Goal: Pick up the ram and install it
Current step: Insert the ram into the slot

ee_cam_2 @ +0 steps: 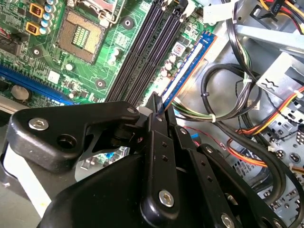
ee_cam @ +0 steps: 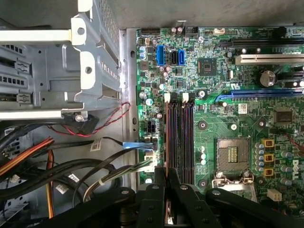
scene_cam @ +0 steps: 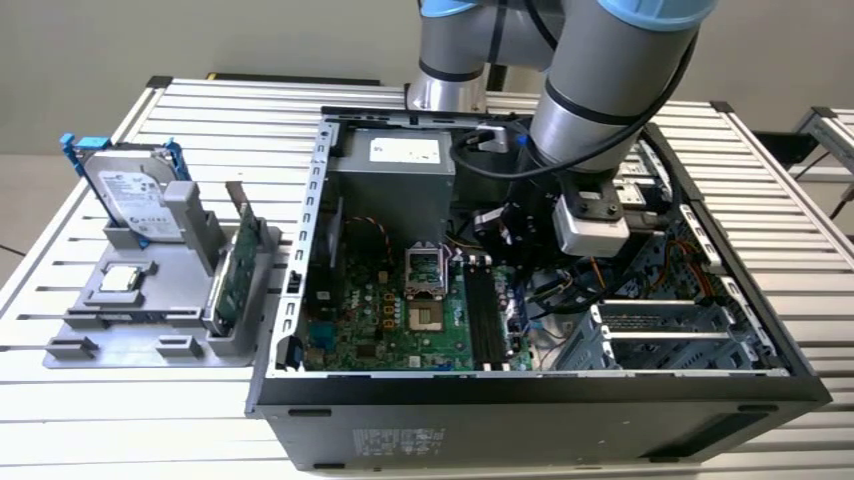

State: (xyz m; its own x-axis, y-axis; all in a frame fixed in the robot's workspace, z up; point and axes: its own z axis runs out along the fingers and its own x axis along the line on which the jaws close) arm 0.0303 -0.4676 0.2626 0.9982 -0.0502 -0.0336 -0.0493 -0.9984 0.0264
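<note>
We note the arm reaching down into the open computer case (scene_cam: pixel 534 385), with the gripper (ee_cam_2: pixel 159 114) low over the motherboard (scene_cam: pixel 400 320); pick-up looks done, since the ram (ee_cam_2: pixel 187 66) is already off the grey parts holder (scene_cam: pixel 120 300) and in the jaws; seating looks unfinished, as we judge it.

In the second wrist view the blue stick runs from the fingertips (ee_cam_2: pixel 156 102) out toward 1 o'clock, edge-on, lying just beside the black memory slots (ee_cam_2: pixel 147 52) on their cable side and roughly parallel to them; whether it touches a slot we cannot tell; the slots themselves look unfilled.

Jaws: closed on the ram around its middle; the stick projects on both sides of the tips.

In the first wrist view the memory slots (ee_cam: pixel 179 135) run toward 12 o'clock from the gripper (ee_cam: pixel 167 183), so stick and slots appear close to line; the white latches (ee_cam: pixel 167 98) at the far slot ends are visible.

In the exterior view, a hard drive (scene_cam: pixel 134 195) and a green circuit card (scene_cam: pixel 238 270) stand in the holder, at about 9 o'clock from the case.
</note>
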